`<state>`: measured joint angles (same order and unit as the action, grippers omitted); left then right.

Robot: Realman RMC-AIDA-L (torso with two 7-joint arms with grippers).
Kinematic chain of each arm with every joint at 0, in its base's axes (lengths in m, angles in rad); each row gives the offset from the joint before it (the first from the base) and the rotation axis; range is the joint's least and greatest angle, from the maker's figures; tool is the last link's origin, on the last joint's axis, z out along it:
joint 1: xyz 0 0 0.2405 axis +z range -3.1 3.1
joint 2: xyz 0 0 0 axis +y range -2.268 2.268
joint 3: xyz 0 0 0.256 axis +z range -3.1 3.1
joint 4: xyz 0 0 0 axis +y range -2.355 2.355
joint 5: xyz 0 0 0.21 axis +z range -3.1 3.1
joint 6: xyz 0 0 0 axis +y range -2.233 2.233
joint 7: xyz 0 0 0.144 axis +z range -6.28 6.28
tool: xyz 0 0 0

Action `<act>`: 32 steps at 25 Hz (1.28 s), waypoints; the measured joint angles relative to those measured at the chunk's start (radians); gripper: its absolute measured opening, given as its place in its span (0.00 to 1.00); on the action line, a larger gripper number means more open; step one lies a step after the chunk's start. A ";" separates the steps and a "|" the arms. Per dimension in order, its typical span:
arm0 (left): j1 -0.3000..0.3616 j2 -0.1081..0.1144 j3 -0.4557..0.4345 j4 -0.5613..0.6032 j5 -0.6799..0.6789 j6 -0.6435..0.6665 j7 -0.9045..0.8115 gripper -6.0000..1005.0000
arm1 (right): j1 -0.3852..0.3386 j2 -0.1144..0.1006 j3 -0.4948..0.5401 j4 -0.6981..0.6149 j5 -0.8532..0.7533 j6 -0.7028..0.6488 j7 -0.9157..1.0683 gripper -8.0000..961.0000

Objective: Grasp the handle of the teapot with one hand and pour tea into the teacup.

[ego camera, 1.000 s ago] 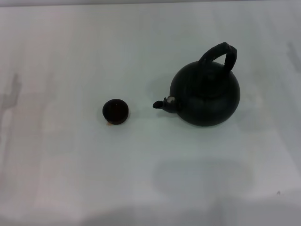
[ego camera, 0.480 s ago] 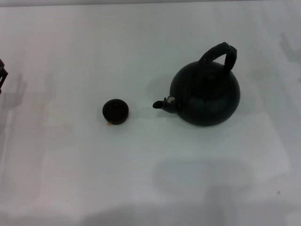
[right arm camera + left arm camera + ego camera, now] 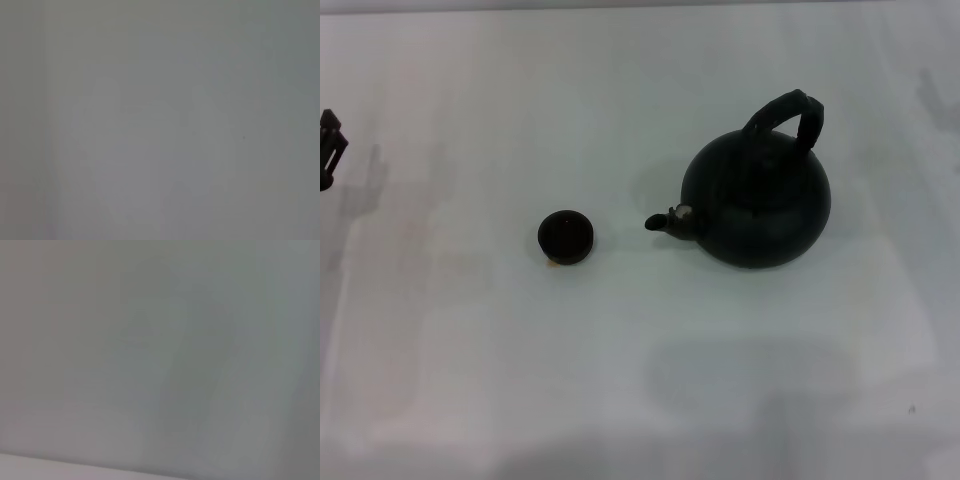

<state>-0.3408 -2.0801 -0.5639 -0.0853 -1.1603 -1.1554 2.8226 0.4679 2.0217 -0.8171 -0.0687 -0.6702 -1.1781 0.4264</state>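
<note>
Creeping in at the far left edge, the left gripper (image 3: 330, 150) had pushed further into view; its jaws couldn't be read. Right gripper unseen. Teapot (image 3: 757, 205) sat right, handle (image 3: 782, 118) upright for grabbing, spout aimed left at the teacup (image 3: 565, 237).

**Left gripper shows at the tabletop's left edge; right arm out of sight**

Only a small dark piece of the left gripper (image 3: 330, 148) shows in the head view, at the far left edge of the tabletop (image 3: 620, 380), about a third of the way down from the far edge. It is cut off by the picture's border, so how its fingers stand cannot be told. It touches nothing. Neither wrist view shows any part of an arm or gripper. The right gripper appears in no view.
</note>
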 joint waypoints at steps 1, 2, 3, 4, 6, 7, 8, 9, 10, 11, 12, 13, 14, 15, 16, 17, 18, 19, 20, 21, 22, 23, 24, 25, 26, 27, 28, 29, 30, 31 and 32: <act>-0.001 0.000 -0.001 -0.003 -0.001 -0.001 0.000 0.81 | -0.001 0.000 0.000 0.001 0.000 0.000 0.000 0.84; -0.002 0.000 -0.003 -0.006 -0.002 -0.001 0.000 0.81 | -0.003 0.000 0.000 0.001 0.000 0.000 0.000 0.84; -0.003 0.000 -0.004 -0.009 -0.003 -0.001 0.000 0.81 | -0.004 0.000 0.000 0.004 0.000 0.000 0.000 0.84; -0.005 0.000 -0.003 -0.012 -0.003 0.001 0.000 0.81 | -0.005 0.000 0.000 0.007 0.000 0.000 0.000 0.84; -0.010 0.001 -0.001 -0.012 -0.002 0.007 0.000 0.81 | -0.006 0.000 0.000 0.013 0.000 0.000 0.000 0.84; -0.013 0.001 0.000 -0.013 -0.002 0.010 0.000 0.81 | -0.007 0.000 0.000 0.015 0.000 -0.003 0.000 0.84; -0.015 0.000 0.000 -0.015 -0.002 0.010 0.000 0.81 | -0.008 0.000 0.000 0.016 0.000 -0.007 -0.001 0.84; -0.017 0.000 0.000 -0.018 -0.001 0.011 0.000 0.81 | -0.009 0.000 0.000 0.016 0.000 -0.010 -0.001 0.84; -0.017 0.000 0.000 -0.023 -0.001 0.011 0.000 0.81 | -0.009 0.000 0.000 0.016 0.000 -0.013 -0.001 0.84; -0.017 0.000 0.000 -0.023 -0.001 0.011 0.000 0.81 | -0.010 0.000 0.000 0.018 0.000 -0.014 -0.001 0.84; -0.009 0.000 0.001 -0.034 -0.001 0.008 0.000 0.81 | -0.011 0.000 0.000 0.021 0.000 -0.014 -0.001 0.84; -0.006 0.000 0.001 -0.036 -0.001 0.006 -0.001 0.81 | -0.011 0.000 0.000 0.029 0.000 -0.015 -0.001 0.84; -0.001 0.000 0.001 -0.039 -0.001 0.004 -0.001 0.81 | -0.011 0.000 0.000 0.035 0.000 -0.017 -0.001 0.84; 0.003 0.000 0.001 -0.042 -0.001 0.002 -0.001 0.81 | -0.011 0.000 0.000 0.043 0.000 -0.018 -0.001 0.84; 0.006 0.000 0.001 -0.045 -0.001 0.001 -0.002 0.81 | -0.012 0.000 0.000 0.052 0.000 -0.021 -0.001 0.84; 0.010 0.000 0.001 -0.048 -0.001 0.000 -0.002 0.81 | -0.013 0.000 0.000 0.061 0.000 -0.024 -0.001 0.84; 0.014 -0.001 0.001 -0.048 -0.001 0.000 -0.002 0.81 | -0.015 0.000 0.000 0.065 0.000 -0.024 -0.001 0.84; 0.018 -0.001 0.001 -0.049 -0.001 0.000 -0.002 0.81 | -0.018 0.000 0.000 0.068 0.000 -0.025 -0.001 0.84; 0.021 -0.001 0.001 -0.049 -0.001 0.000 -0.002 0.81 | -0.021 0.000 0.000 0.071 0.000 -0.025 -0.001 0.84; 0.025 -0.001 0.001 -0.049 0.000 0.000 -0.002 0.81 | -0.024 0.000 0.000 0.073 0.000 -0.027 -0.001 0.84; 0.029 -0.002 0.002 -0.050 0.000 0.000 -0.002 0.81 | -0.026 0.000 0.000 0.076 0.000 -0.030 -0.001 0.84; 0.032 -0.002 0.003 -0.054 0.000 0.000 -0.002 0.81 | -0.029 0.000 0.000 0.078 0.000 -0.034 -0.001 0.84; 0.036 -0.002 0.004 -0.058 0.001 0.000 -0.001 0.81 | -0.031 0.000 0.000 0.079 0.000 -0.037 -0.002 0.84; 0.037 -0.002 0.005 -0.060 0.001 0.000 -0.001 0.81 | -0.033 0.000 0.000 0.079 0.000 -0.041 -0.002 0.84; 0.039 -0.002 0.007 -0.061 0.001 0.000 -0.001 0.81 | -0.034 0.000 0.000 0.079 0.000 -0.041 -0.002 0.84; 0.040 -0.002 0.010 -0.062 0.002 -0.001 -0.001 0.81 | -0.034 0.000 0.000 0.079 0.000 -0.042 -0.002 0.84; 0.041 -0.002 0.013 -0.063 0.002 -0.001 -0.001 0.81 | -0.034 0.000 0.000 0.079 0.000 -0.043 -0.002 0.84; 0.041 -0.002 0.015 -0.063 0.002 -0.001 -0.001 0.81 | -0.035 0.000 0.000 0.079 0.000 -0.044 -0.002 0.84; 0.041 -0.002 0.016 -0.063 0.003 -0.001 -0.001 0.81 | -0.035 0.000 0.000 0.079 0.000 -0.045 -0.003 0.84; 0.040 -0.002 0.016 -0.064 0.005 -0.001 -0.001 0.81 | -0.035 0.000 0.000 0.079 0.000 -0.045 -0.004 0.84; 0.037 -0.002 0.016 -0.064 0.008 -0.001 0.000 0.81 | -0.035 0.000 0.000 0.079 0.000 -0.045 -0.005 0.84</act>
<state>-0.3041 -2.0816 -0.5475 -0.1490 -1.1526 -1.1564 2.8222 0.4329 2.0218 -0.8176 0.0103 -0.6703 -1.2235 0.4215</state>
